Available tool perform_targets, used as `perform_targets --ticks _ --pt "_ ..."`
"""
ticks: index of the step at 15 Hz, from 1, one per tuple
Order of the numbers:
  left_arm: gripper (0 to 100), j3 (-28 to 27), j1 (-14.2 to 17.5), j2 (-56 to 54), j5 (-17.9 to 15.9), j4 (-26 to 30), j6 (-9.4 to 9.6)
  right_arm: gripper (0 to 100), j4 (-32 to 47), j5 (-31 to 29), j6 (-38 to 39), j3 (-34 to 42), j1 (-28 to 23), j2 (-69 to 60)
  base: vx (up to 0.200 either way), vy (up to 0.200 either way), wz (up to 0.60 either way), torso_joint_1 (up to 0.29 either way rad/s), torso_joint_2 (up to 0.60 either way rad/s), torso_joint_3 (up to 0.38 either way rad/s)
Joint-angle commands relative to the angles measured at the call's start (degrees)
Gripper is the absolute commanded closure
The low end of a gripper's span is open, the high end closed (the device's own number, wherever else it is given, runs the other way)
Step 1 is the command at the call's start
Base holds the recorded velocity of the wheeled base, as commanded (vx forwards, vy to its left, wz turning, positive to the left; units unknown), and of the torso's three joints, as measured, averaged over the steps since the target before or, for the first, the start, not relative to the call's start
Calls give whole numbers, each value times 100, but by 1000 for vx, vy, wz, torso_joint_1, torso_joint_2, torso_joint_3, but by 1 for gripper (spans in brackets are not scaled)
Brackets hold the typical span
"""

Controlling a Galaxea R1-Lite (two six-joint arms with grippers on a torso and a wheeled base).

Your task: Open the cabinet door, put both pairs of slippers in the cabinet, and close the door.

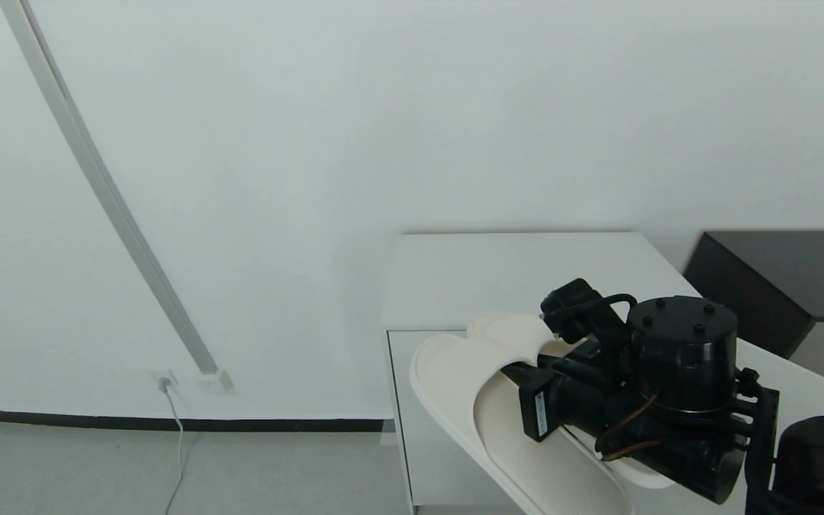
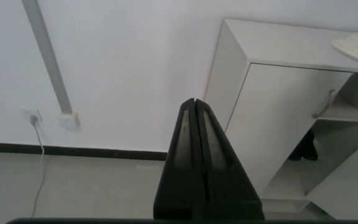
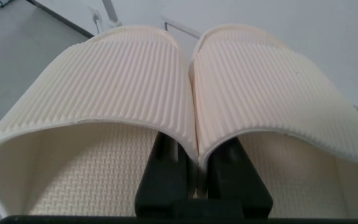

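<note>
A pair of cream ribbed slippers (image 3: 135, 81) is pinched side by side by their inner edges in my right gripper (image 3: 194, 168), which is shut on them. In the head view the slippers (image 1: 455, 386) hang tilted in front of the white cabinet (image 1: 512, 275), with the right gripper (image 1: 519, 372) reaching into them. The left wrist view shows the cabinet (image 2: 278, 40) with its door (image 2: 278, 118) swung open and its handle (image 2: 324, 106) by the shelves. My left gripper (image 2: 195, 109) is shut on nothing, off to the cabinet's left.
Something dark (image 2: 303, 149) sits on a lower shelf inside. A dark grey unit (image 1: 777, 286) stands to the right of the cabinet. A wall socket with a cable (image 1: 164, 383) and a slanted metal strip (image 1: 97, 179) are on the wall to the left, above open floor.
</note>
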Motion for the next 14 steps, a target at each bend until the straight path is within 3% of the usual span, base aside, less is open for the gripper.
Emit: perform_targets --ticks 1,2,14 --pt "100 1 6 8 4 -2 -4 100 -11 3 6 -2 2 23 -200 0 0 2 2 -2" --pt "100 1 -2 8 4 -2 -4 100 -11 -5 6 15 2 23 -200 0 0 2 7 7" --pt "100 1 -2 8 13 -2 -4 100 -573 -5 -47 209 -86 234 0 0 0 0 0 0"
